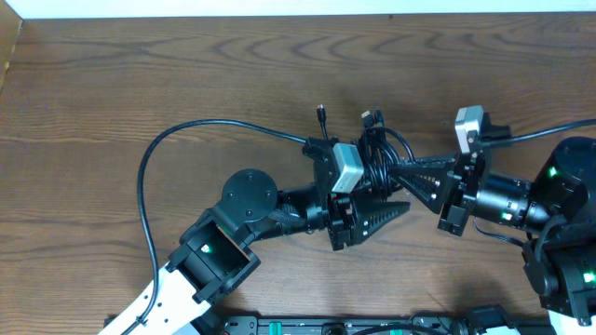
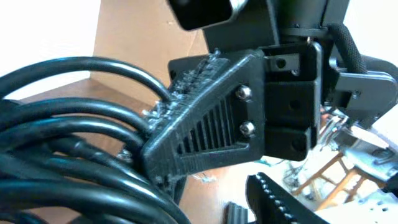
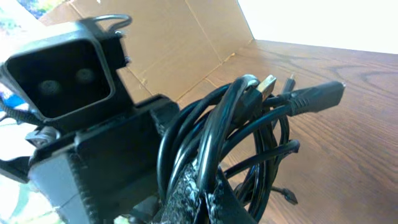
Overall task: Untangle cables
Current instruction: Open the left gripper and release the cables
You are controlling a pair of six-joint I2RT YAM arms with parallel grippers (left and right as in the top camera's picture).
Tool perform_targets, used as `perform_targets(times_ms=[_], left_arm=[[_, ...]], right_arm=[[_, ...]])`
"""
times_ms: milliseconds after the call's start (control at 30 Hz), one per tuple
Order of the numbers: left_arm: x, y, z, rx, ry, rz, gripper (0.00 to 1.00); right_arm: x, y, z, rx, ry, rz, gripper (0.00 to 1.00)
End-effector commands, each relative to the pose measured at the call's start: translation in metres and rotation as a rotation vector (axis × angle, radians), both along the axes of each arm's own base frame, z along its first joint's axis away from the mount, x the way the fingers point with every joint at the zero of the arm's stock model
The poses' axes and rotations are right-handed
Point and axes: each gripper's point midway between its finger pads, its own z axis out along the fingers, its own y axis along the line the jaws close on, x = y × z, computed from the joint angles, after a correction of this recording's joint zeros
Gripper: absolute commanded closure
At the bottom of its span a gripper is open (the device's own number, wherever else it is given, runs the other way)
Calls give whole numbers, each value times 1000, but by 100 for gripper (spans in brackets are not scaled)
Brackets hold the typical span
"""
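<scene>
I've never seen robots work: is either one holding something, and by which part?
The right end effector is shut on the bundle of black cables, pinching several loops together. The left end effector looks open.

The brown wooden table (image 1: 93,84) has broad grain running sideways, with a thick black arm cable (image 1: 142,186) looping over its left part and a second arm cable (image 1: 559,130) crossing its right.

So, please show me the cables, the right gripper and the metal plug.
cables (image 2: 68,180), left wrist view, on the packed black cords.
right gripper (image 1: 391,168), overhead view, between its fingertips, shut on the cables.
metal plug (image 3: 268,83), right wrist view, on its shiny tip.
</scene>
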Motion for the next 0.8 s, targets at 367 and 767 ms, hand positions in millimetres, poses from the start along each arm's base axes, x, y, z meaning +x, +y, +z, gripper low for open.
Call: perform_targets(times_ms=[367, 767], left_arm=[[29, 12, -7, 48, 30, 200, 2], [57, 27, -22, 99, 60, 387, 0]], right_arm=[[7, -2, -3, -21, -14, -34, 99], [7, -2, -3, -21, -15, -31, 99]])
